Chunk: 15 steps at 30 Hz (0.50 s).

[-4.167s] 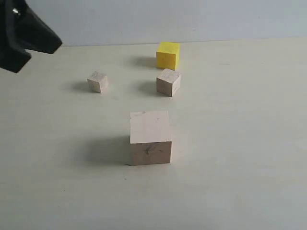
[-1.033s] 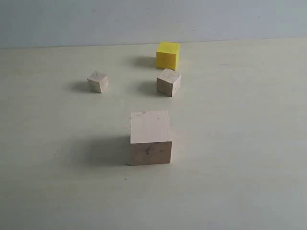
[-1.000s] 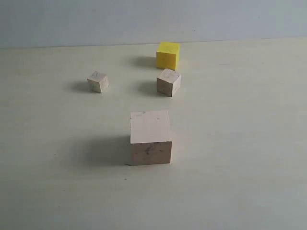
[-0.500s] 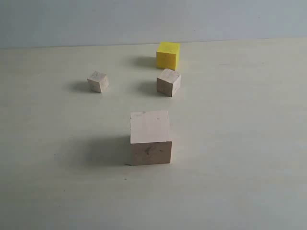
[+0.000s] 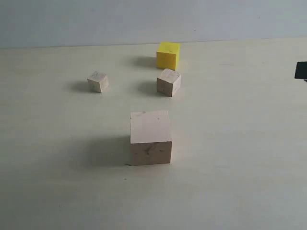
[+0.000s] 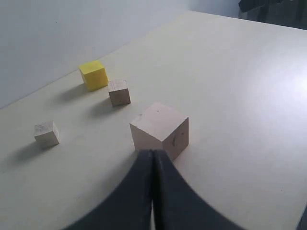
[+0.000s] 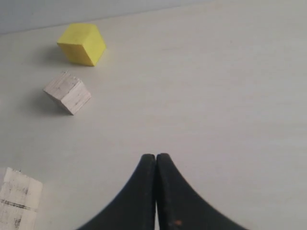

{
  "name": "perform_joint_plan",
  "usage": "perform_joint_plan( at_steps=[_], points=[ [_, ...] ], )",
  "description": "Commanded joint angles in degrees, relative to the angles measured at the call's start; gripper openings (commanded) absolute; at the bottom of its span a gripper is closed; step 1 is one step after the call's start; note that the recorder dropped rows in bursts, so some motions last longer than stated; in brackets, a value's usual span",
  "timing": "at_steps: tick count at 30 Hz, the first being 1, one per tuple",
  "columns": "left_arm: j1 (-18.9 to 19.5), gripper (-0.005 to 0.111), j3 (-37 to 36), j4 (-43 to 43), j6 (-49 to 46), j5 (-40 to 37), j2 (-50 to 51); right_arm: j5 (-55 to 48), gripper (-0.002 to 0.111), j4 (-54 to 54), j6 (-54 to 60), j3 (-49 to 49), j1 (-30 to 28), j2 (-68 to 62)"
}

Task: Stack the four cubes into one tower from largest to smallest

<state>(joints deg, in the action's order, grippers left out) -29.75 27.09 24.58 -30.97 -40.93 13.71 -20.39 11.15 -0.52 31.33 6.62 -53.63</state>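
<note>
Layout, exterior view. Four cubes stand apart on the counter (image 5: 240,153); no cube is stacked on another. Each rests flat on one face. As cubes, they have equal edges, so none has a long axis; only the turn about the vertical differs.

1. Large cube (image 5: 150,137): pale wood, nearest the camera, at mid-counter. One side face is square to the camera, and its top edges run level across the view.
2. Medium-small cube (image 5: 168,82): pale wood, at about 1 o'clock from the large cube, well apart from it. It is turned so that a vertical edge points toward the camera.
3. Yellow cube (image 5: 168,55): at 12 o'clock from the medium-small cube, near it but not touching, close to the far edge of the counter. It is slightly turned, showing a broad face and a narrow one.
4. Tiny cube (image 5: 98,81): pale wood, between 10 and 11 o'clock from the large cube. It is also turned edge-on.

Left tool (image 6: 152,158): fingers pressed together, nothing between them, tips high above the counter, well away from the large cube.

Right tool (image 7: 156,160): fingers pressed together, nothing held, over bare counter.

A black part (image 5: 301,70) shows at the 3 o'clock edge of the exterior view, cut by the frame.
</note>
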Motion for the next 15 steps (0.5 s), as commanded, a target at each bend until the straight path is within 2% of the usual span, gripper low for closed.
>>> perform_joint_plan(
  at_steps=[1,8,12,15],
  points=[
    [0.09,0.0,-1.42,0.46,0.35,1.25,-0.44,-0.11,0.01,8.73,8.7,0.62,0.04,-2.94],
    [0.09,0.0,-1.53,0.46,0.35,1.68,-0.44,-0.31,0.044,18.54,19.09,0.62,0.04,-4.38],
    [0.09,0.0,-1.53,0.46,0.35,1.68,-0.44,-0.31,0.069,18.81,19.48,0.62,0.04,-5.66],
    [0.09,0.0,-1.53,0.46,0.35,1.68,-0.44,-1.47,0.084,18.81,20.53,1.66,0.04,-6.55]
  ],
)
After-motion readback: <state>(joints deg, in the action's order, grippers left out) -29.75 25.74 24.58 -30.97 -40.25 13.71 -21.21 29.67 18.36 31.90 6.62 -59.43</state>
